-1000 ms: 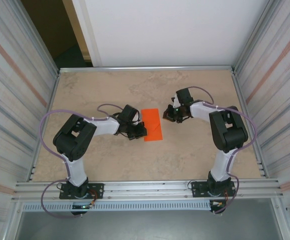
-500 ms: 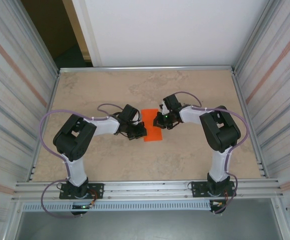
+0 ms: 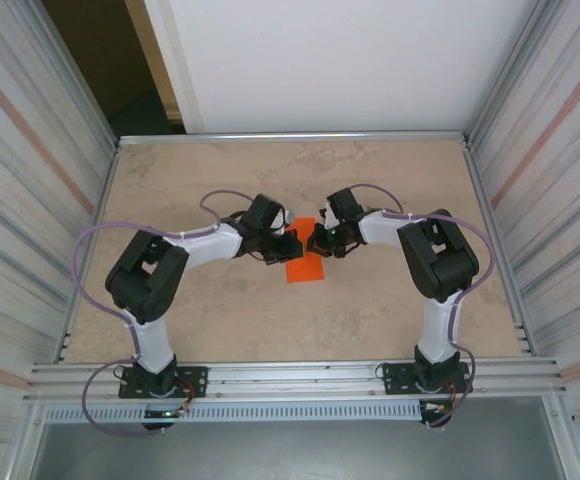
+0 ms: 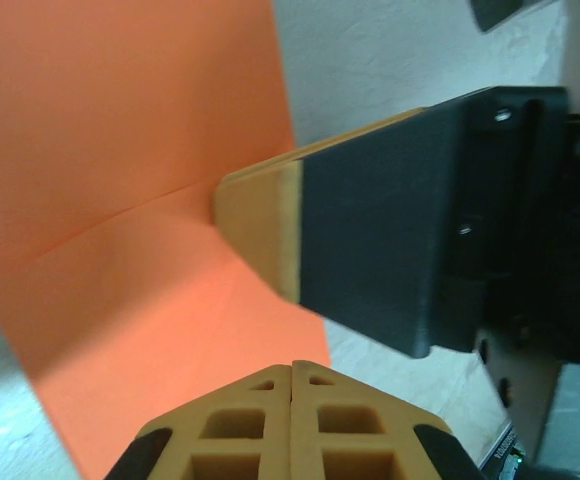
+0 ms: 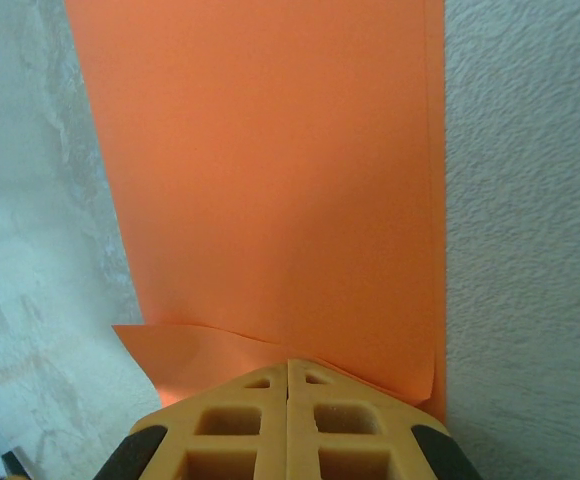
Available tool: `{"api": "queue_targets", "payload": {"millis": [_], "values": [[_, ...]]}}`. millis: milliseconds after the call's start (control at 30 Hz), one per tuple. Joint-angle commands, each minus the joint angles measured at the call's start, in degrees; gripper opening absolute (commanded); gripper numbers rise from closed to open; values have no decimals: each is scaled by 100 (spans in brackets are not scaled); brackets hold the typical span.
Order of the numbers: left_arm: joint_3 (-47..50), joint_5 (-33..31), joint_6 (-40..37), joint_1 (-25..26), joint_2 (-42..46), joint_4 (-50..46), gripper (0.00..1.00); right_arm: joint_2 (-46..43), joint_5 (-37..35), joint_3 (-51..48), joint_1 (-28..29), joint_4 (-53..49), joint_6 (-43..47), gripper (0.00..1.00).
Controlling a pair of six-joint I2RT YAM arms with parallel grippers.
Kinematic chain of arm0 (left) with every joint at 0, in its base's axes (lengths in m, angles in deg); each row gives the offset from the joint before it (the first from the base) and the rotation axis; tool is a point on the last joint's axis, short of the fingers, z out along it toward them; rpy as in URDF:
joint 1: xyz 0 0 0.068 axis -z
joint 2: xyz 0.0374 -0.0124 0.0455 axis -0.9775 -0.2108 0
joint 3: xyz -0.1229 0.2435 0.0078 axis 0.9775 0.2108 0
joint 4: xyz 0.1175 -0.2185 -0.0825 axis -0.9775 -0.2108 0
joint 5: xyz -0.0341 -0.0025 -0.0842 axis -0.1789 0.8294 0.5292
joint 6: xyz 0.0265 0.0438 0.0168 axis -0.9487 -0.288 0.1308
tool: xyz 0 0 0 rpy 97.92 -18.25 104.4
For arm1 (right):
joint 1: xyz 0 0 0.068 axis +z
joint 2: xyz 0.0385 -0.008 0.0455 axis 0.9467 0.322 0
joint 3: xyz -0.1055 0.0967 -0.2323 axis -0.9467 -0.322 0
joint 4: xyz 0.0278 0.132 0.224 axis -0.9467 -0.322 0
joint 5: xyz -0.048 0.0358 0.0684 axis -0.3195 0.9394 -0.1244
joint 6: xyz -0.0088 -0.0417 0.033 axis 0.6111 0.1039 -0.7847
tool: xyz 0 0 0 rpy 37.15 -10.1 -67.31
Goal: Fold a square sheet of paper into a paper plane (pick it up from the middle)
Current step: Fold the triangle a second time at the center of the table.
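Note:
The square sheet of paper (image 3: 306,266) is bright orange and lies on the table folded into an upright oblong. My left gripper (image 3: 292,246) is shut, its tip held just above the sheet's upper left part. My right gripper (image 3: 315,240) is shut too, its tip on the upper right edge, facing the left one. In the left wrist view the paper (image 4: 120,150) shows a faint crease, and my closed left gripper (image 4: 292,365) points at the right gripper's tan fingertip (image 4: 260,225). In the right wrist view the paper (image 5: 270,170) has a top layer lifting slightly at my right gripper (image 5: 288,362).
The beige table (image 3: 200,180) is walled by metal panels left and right and a rail (image 3: 290,375) at the near edge. Both arms reach inward and nearly meet over the paper at the table's middle.
The right gripper has swung left from beside the paper onto its upper right edge. The left gripper has moved up and right over the sheet. The paper lies in the same place.

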Motion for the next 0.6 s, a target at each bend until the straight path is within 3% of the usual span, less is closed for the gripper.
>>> {"api": "queue_targets", "payload": {"millis": [0, 300, 567], "values": [[-49, -11, 16, 89, -266, 102, 3, 338, -419, -80, -26, -395, -34, 0], [55, -180, -175, 66, -600, -27, 0, 323, -420, -130, -69, -373, -63, 0], [1078, -200, -271, 11, -176, -164, 0, 410, -618, -89, -133, -590, -7, 0]]}}
